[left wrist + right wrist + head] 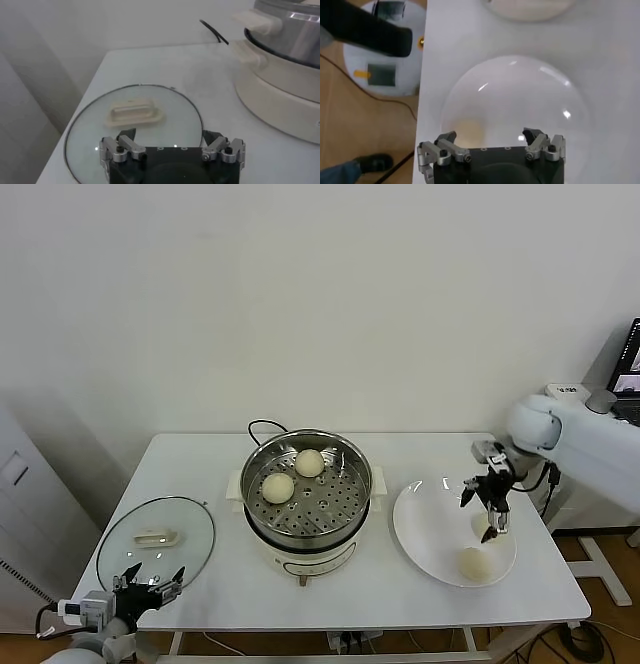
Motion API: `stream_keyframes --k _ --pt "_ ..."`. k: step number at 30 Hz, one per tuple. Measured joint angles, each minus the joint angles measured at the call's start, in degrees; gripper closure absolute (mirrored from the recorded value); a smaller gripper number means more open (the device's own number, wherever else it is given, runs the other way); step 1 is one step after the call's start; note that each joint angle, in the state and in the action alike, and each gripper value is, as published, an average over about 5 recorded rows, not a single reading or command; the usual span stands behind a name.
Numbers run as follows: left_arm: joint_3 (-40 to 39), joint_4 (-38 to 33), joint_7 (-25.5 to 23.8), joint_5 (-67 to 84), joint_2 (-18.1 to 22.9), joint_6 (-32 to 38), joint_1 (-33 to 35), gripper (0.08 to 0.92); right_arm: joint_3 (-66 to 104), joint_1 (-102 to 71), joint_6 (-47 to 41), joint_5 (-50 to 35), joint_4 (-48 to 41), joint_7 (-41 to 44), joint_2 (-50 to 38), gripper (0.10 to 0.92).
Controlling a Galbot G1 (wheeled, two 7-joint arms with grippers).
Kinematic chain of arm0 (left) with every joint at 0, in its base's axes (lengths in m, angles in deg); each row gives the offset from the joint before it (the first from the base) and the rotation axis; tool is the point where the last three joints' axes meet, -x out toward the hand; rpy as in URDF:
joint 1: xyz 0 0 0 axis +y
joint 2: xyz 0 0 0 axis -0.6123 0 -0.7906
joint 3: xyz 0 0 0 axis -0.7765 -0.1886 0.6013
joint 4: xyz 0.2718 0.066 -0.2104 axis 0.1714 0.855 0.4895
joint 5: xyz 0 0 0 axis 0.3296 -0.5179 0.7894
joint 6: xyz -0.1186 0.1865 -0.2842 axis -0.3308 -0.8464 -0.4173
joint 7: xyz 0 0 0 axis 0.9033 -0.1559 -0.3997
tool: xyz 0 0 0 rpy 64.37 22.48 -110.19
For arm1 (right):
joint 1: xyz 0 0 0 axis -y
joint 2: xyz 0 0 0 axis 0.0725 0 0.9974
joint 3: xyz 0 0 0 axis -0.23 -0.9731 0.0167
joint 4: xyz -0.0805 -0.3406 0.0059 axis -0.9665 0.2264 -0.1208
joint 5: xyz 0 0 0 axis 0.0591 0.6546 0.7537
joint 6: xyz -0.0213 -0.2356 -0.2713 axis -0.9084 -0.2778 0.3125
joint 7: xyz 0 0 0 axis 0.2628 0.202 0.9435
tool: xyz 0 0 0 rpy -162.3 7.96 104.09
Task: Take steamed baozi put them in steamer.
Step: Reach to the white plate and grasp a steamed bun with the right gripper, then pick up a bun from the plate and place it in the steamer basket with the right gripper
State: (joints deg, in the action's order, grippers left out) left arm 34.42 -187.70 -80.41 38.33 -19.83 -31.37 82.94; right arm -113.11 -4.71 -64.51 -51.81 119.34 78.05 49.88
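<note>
Bare white tabletop (200,459) lies open behind the round glass lid (157,540), with the shiny round steel steamer (306,496) blocking the middle.

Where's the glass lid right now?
In the head view the glass lid lies flat on the table's left side, beside the steamer, with the open left gripper hovering at its near edge.

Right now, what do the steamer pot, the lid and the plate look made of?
Round shiny steamer pot: polished metal, likely stainless steel, mirror reflections, perforated tray; cream base looks plastic. Round clear lid: glass, table visible through it, cream plastic-looking handle. Flat white plate: glossy, sharp highlights, ceramic or melamine; cannot tell which.
</note>
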Motion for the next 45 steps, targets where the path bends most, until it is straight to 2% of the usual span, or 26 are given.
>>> stream_keyframes --k 18,33,36,45 --pt "0.0 0.4 0.0 -0.1 -0.1 -0.1 0.1 0.177 9.5 -12.5 2.2 7.6 -4.1 0.1 1.9 0.215" --pt "0.0 0.3 0.1 -0.3 -0.2 -0.2 0.1 0.177 13.1 -15.9 2.3 10.4 -5.8 0.8 2.4 0.51" --pt "0.0 0.2 0.1 -0.3 -0.1 -0.3 0.1 0.177 13.1 -15.6 2.2 10.1 -5.4 1.1 2.0 0.537" --pt "-0.1 0.0 0.2 -0.6 -0.1 -0.4 0.1 0.177 10.5 -8.4 3.1 7.2 -4.2 2.1 2.2 0.542"
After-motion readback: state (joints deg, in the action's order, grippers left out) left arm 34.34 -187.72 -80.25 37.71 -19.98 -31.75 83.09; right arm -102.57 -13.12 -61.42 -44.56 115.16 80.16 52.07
